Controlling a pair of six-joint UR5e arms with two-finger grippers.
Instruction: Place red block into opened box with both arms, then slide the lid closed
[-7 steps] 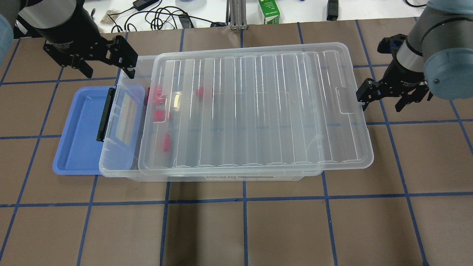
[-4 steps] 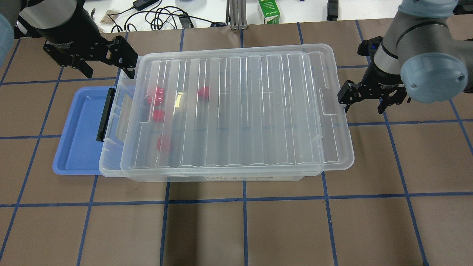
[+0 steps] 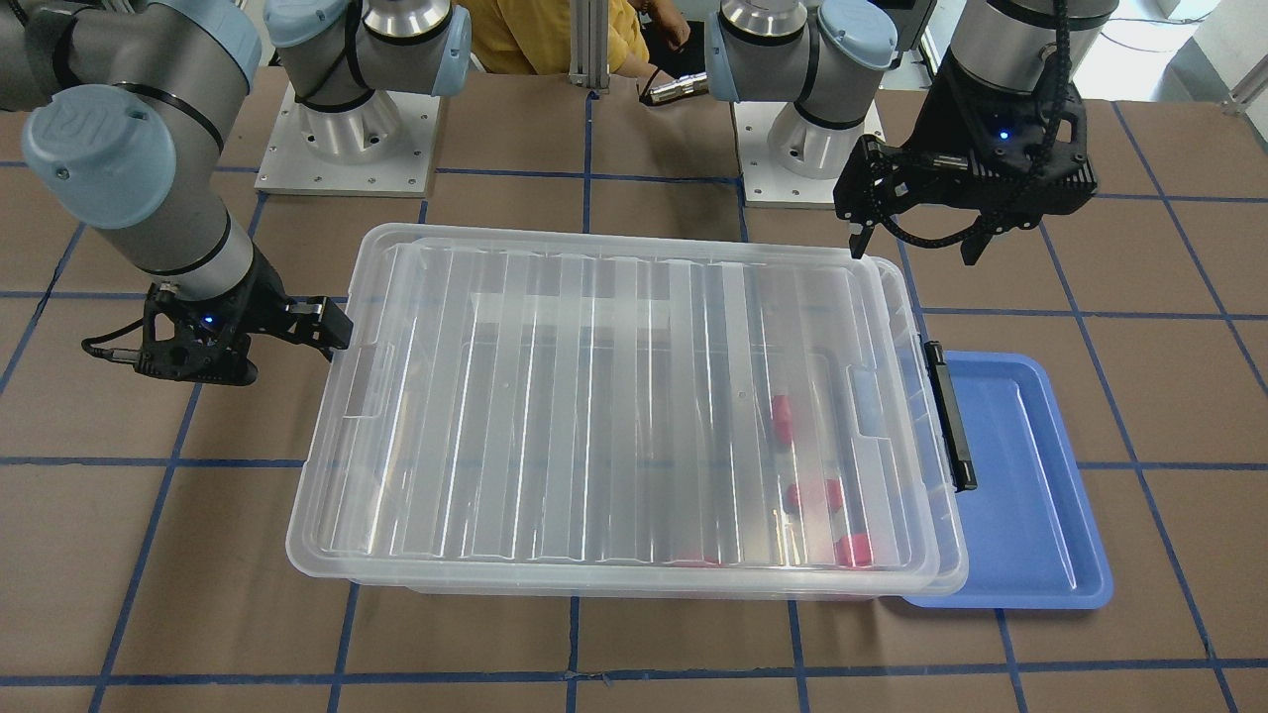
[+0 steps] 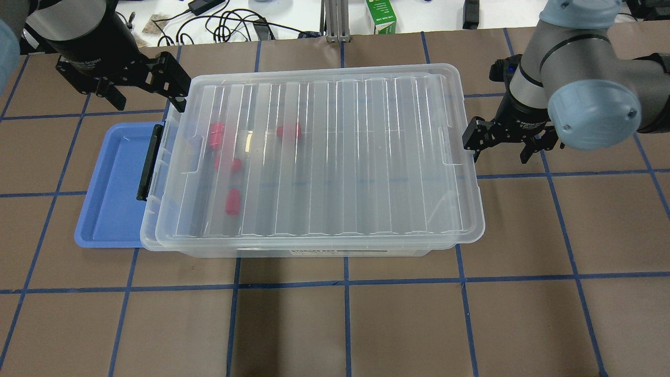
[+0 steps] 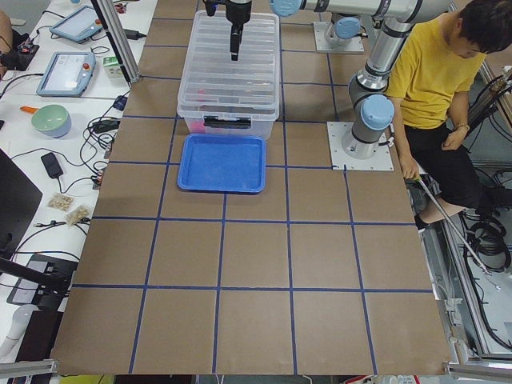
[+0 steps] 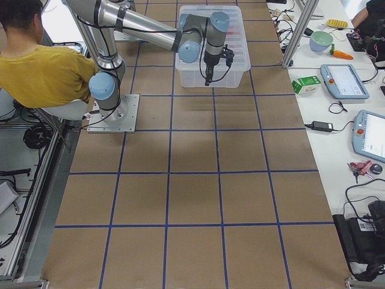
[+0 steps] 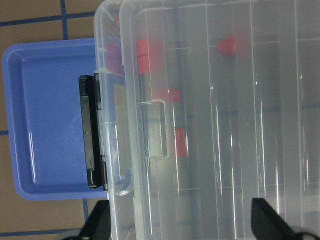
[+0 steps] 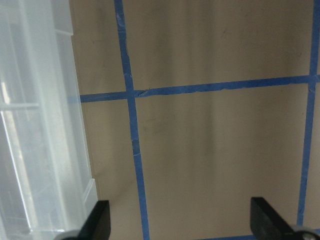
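The clear box (image 4: 149, 230) lies mid-table with the ribbed lid (image 4: 366, 157) resting on it, overhanging its right end. Several red blocks, such as the red block (image 4: 233, 201) and another (image 7: 180, 142), lie inside near the left end and show through the lid. My right gripper (image 4: 500, 155) is open, and its inner finger (image 3: 332, 330) sits against the lid's right short edge (image 8: 45, 125). My left gripper (image 4: 149, 102) hangs open above the box's far left corner, holding nothing. The lid's edge stops just short of the black latch (image 4: 148, 162).
A shallow blue tray (image 4: 112, 183) lies under and beside the box's left end. Cables and a green carton (image 4: 380, 15) lie beyond the far table edge. A person in a yellow shirt (image 5: 428, 72) sits behind the robot bases.
The lid has slid left across the box with my right gripper following behind its right edge; it now covers the red blocks. My left gripper has stayed nearly still.
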